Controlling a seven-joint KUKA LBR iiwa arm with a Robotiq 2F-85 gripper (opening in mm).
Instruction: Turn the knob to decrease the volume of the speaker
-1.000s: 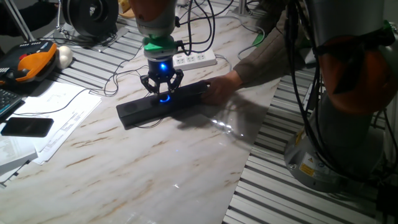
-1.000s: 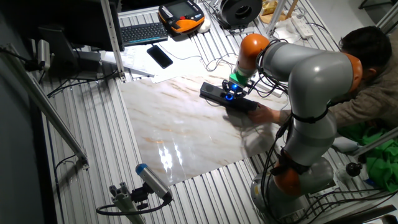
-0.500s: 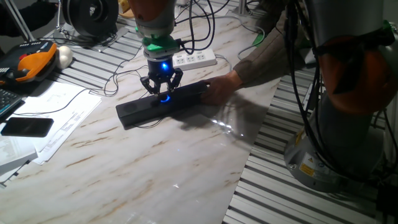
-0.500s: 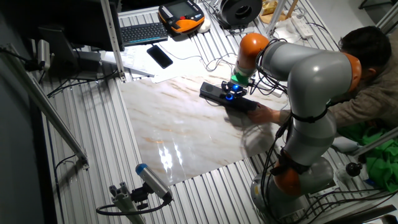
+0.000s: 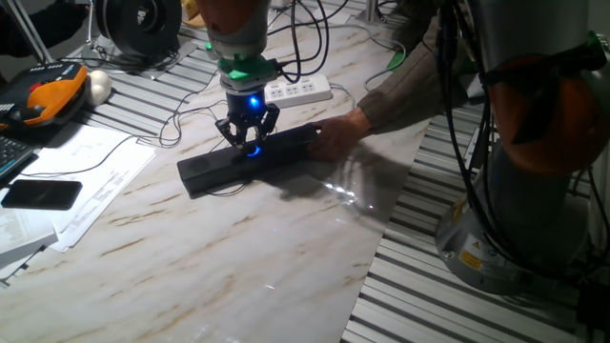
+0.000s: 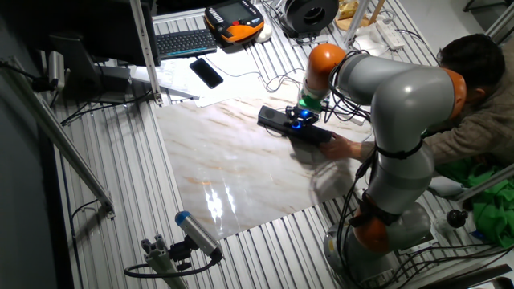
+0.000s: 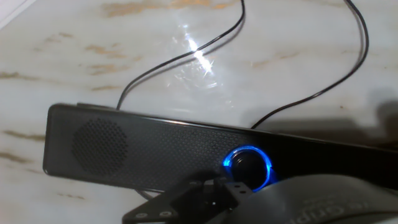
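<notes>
The speaker [image 5: 214, 167] is a long black bar lying on the marble table; it also shows in the other fixed view [image 6: 277, 120] and in the hand view [image 7: 143, 152]. The knob [image 7: 247, 167] sits in its middle, ringed by a blue glow [image 5: 254, 149]. My gripper [image 5: 250, 141] stands straight down over the knob, and its fingertips close in on the knob from both sides. In the hand view a dark fingertip [image 7: 214, 190] overlaps the ring's lower edge. In the other fixed view the gripper [image 6: 300, 119] covers the knob.
A person's hand [image 5: 338, 129] holds the speaker's right end. A white power strip [image 5: 297, 91] with cables lies just behind. Thin black cables [image 7: 298, 99] cross the table near the speaker. A phone [image 5: 40, 194] and papers [image 5: 86, 181] lie at the left.
The gripper stays on the knob and shifts only very slightly. The speaker and the person's hand have not moved.
</notes>
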